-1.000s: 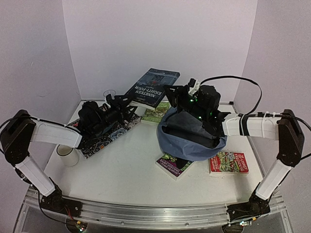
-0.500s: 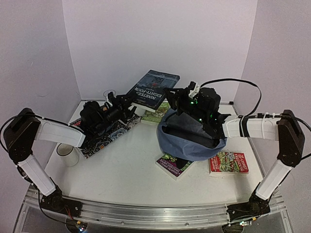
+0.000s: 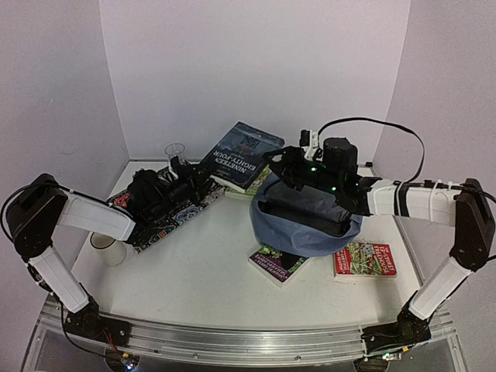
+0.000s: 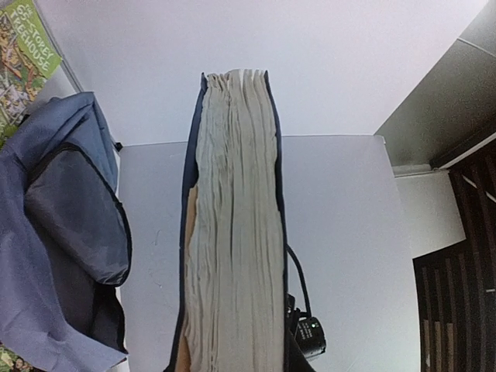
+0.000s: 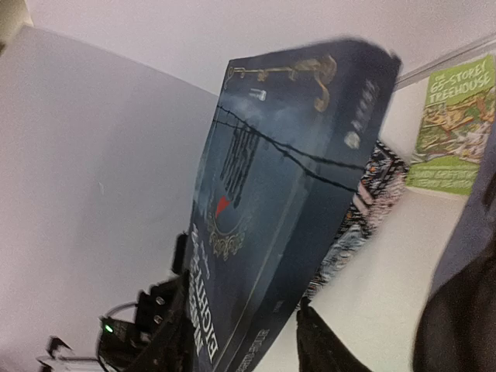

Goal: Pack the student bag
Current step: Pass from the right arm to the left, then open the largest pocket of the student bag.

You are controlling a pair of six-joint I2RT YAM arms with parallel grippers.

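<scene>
Student bag [image 3: 306,225]: on the desk [image 3: 205,275], right of centre, slumped, with its mouth turned upward and the dark interior showing along the zipper line. Its near edge rests partly on a paperback [image 3: 277,262]. A green paperback [image 3: 252,183] lies just behind it and a red-and-green one [image 3: 364,260] to its right. Right pincer [image 3: 285,164]: hovers at the far-left rim of the mouth. In its wrist view the fingers [image 5: 316,345] stand apart with the dark blue book showing between them, so it is released and not gripping fabric. Dark blue book [image 3: 244,151]: off the desk and tilted, its near-left end at the left pincer [image 3: 198,170], its far end toward the back wall. The left wrist view looks straight along the page edge [image 4: 232,232], centred in the grasp. The fingers themselves are not seen there, but the book is carried clear of the desk, so I read the pincer as clenched on it. In that view the bag [image 4: 66,232] lies to the left, apart from the book. Step in hand (judgement): transfer of the blue book toward the bag, none of it inside yet. Next move calls for swinging the book over the mouth and lowering it edge first. The mouth looks only loosely open, so the right pincer likely needs to take the rim and hold it wide, or a corner may snag the fabric. A patterned book [image 3: 167,217] lies under the left arm, not yet packed.
</scene>
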